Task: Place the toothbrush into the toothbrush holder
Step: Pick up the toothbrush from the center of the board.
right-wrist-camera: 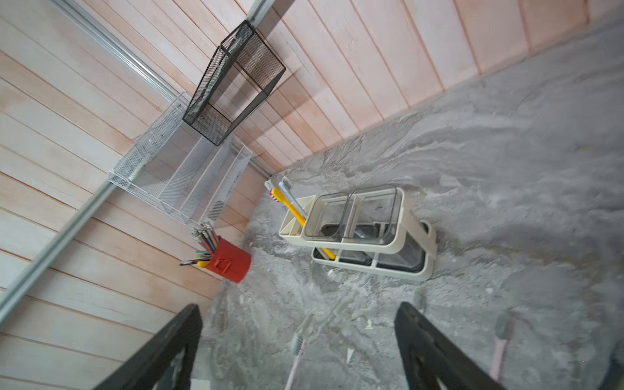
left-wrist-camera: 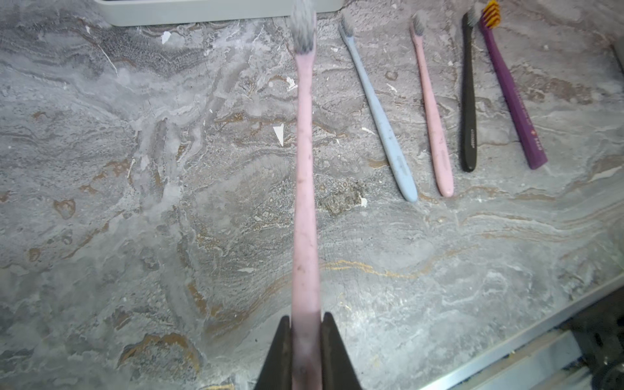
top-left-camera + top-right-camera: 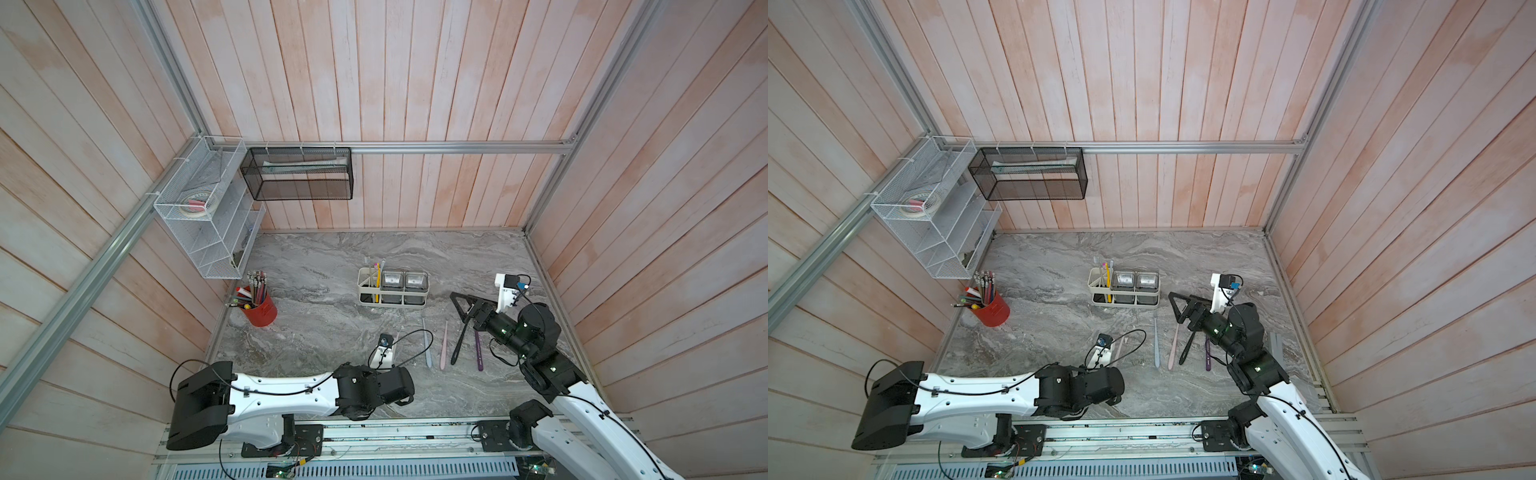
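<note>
L claw (image 2: 306, 317) clamped on pink brush (image 2: 304, 169) handle end; R claw (image 1: 297, 305) wide open, empty, above tabletop (image 2: 135, 169); print on black brush (image 2: 468, 118) & purple brush (image 2: 513, 98) handles illegible.

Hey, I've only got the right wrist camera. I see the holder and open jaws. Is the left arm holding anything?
Observer: Yes, the left gripper is shut on a pink toothbrush, bristles pointing toward the toothbrush holder.
Operator: How many brushes are loose on the table?
Observer: Four lie side by side: a blue toothbrush, a second pink toothbrush, a black toothbrush and a purple toothbrush.
Operator: Where is my gripper relative to them?
Observer: In both top views the right gripper hangs open beside the holder, just past the row's bristle ends, nearest the black toothbrush.
</note>
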Robot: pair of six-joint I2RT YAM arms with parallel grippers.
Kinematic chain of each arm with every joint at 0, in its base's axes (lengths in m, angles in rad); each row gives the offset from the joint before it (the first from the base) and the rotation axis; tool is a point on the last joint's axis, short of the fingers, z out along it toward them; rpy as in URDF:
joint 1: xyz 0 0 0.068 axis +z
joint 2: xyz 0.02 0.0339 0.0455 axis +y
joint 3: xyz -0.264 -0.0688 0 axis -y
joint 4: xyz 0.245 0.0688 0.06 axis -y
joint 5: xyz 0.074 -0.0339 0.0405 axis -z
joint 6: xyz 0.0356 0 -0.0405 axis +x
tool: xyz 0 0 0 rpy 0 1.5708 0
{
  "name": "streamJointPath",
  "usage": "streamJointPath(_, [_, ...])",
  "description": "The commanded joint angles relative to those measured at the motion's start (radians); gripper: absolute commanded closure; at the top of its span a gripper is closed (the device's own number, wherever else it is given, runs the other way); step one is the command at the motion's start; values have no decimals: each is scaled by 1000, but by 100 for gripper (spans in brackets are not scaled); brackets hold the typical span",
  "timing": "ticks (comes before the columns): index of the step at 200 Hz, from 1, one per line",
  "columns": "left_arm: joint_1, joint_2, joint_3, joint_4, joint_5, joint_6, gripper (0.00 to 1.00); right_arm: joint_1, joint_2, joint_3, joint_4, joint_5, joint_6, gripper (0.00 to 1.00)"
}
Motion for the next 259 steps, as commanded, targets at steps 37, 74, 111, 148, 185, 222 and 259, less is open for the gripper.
streamJointPath(37, [-45, -73, 3, 140, -103, 128, 100, 44, 112, -11, 153, -237, 116, 19])
streamJointPath(74, [-42, -55, 29, 175, -129, 183, 100, 165, 154, 9, 167, -186, 97, 32])
streamJointPath(111, [-42, -57, 56, 168, -165, 186, 100, 211, 191, -4, 142, -145, 65, 34])
streamJointPath(148, [-40, -76, 48, 192, -157, 194, 100, 215, 183, -28, 168, -127, 65, 35])
streamJointPath(185, [-40, -55, 61, 199, -158, 190, 100, 263, 245, -37, 226, -134, 78, 41])
streamJointPath(222, [-39, -53, 67, 207, -167, 206, 100, 284, 272, -51, 261, -136, 85, 46])
streamJointPath(259, [-40, -38, 67, 216, -152, 200, 100, 287, 308, -55, 300, -143, 96, 58])
